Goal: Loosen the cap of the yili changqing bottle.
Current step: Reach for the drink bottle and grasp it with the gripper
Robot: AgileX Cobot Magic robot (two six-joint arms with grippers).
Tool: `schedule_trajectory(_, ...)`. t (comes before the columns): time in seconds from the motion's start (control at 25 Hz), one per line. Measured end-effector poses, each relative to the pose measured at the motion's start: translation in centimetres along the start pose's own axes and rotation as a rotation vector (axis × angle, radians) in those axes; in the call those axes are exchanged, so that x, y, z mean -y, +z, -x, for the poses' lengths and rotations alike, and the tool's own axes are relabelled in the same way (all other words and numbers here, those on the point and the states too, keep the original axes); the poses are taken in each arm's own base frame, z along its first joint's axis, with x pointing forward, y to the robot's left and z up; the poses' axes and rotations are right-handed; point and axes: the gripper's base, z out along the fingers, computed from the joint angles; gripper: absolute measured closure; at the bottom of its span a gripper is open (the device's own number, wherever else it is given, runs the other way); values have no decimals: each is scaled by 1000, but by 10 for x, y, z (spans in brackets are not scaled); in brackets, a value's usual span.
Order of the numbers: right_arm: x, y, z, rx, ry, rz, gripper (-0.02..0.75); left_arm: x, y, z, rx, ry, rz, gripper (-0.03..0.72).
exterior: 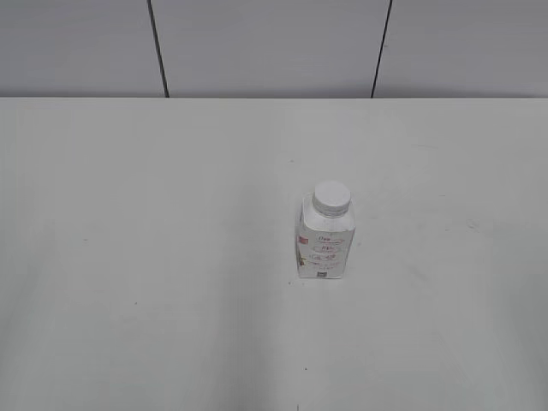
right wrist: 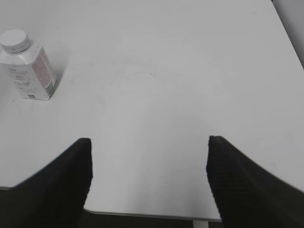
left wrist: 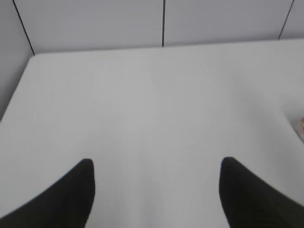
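The yili changqing bottle (exterior: 324,247) stands upright on the white table, a little right of centre in the exterior view. Its white ribbed cap (exterior: 331,198) sits on the neck. The right wrist view shows the bottle (right wrist: 32,71) and cap (right wrist: 14,40) at the far upper left. A sliver of the bottle shows at the right edge of the left wrist view (left wrist: 300,127). My left gripper (left wrist: 156,164) is open and empty over bare table. My right gripper (right wrist: 148,142) is open and empty near the table's front edge. Neither gripper shows in the exterior view.
The white table (exterior: 171,257) runs back to a grey panelled wall (exterior: 257,43). The table's front edge (right wrist: 142,214) shows between my right fingers. The table's left edge (left wrist: 16,90) shows in the left wrist view.
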Motion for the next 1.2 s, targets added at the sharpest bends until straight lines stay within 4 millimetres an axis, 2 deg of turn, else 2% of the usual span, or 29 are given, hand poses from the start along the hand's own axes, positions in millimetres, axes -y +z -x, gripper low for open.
schedule_trajectory(0.16, 0, 0, 0, 0, 0, 0, 150, -1, -1, 18, 203, 0, 9, 188)
schedule_trajectory(0.28, 0, 0, 0, 0, 0, 0, 150, -1, 8, 27, 288, -4, 9, 188)
schedule_trajectory(0.68, 0, 0, 0, 1, 0, 0, 150, -1, 77, 31, 349, -14, 11, 188)
schedule_trajectory(1.0, 0, 0, 0, 1, 0, 0, 150, -2, 114, 32, 405, -22, 18, 188)
schedule_trajectory(1.2, 0, 0, 0, 1, 0, 0, 150, -2, 138, 32, 381, -22, 20, 188)
